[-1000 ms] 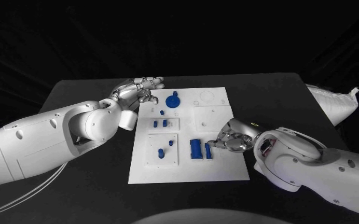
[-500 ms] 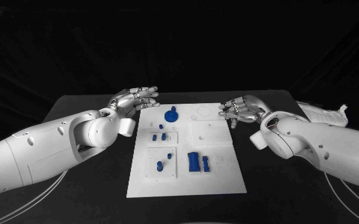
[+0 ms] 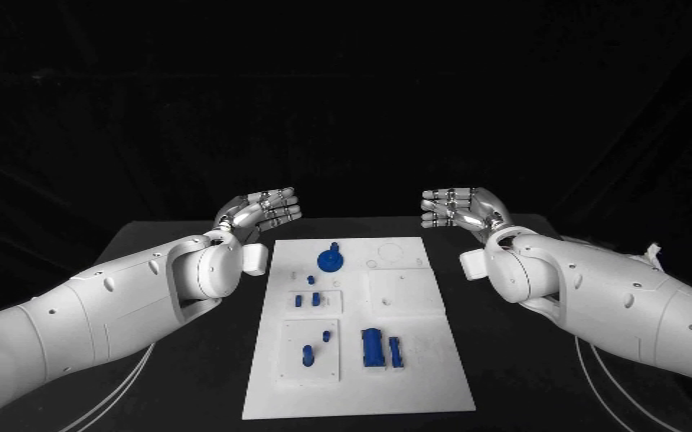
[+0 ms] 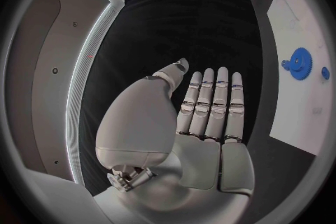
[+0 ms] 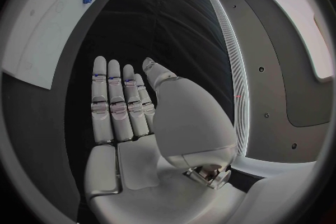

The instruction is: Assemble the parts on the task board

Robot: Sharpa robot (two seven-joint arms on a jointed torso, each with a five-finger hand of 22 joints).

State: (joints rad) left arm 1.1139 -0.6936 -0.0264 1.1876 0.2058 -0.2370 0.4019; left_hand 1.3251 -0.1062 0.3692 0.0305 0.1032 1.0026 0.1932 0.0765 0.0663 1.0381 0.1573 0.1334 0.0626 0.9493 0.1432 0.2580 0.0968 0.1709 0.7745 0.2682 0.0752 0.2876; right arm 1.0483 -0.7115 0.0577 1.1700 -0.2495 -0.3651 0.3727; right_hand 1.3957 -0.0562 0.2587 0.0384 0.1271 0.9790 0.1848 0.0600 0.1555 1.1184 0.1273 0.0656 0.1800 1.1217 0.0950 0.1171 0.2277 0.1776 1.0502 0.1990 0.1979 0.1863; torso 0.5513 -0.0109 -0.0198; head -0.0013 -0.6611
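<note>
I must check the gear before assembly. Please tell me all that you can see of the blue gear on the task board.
The blue gear is a round toothed wheel, plastic by its look, with a raised hub in its middle. It lies flat near the far end of the white task board, toward the left hand's side. A smaller blue gear touches it; both hands hover apart from it.

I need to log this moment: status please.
Left hand and right hand open, raised beyond white task board. Blue parts, including gear, untouched. Nothing blocking.

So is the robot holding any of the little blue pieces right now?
No. The left hand and right hand are flat and empty, off the task board.
</note>
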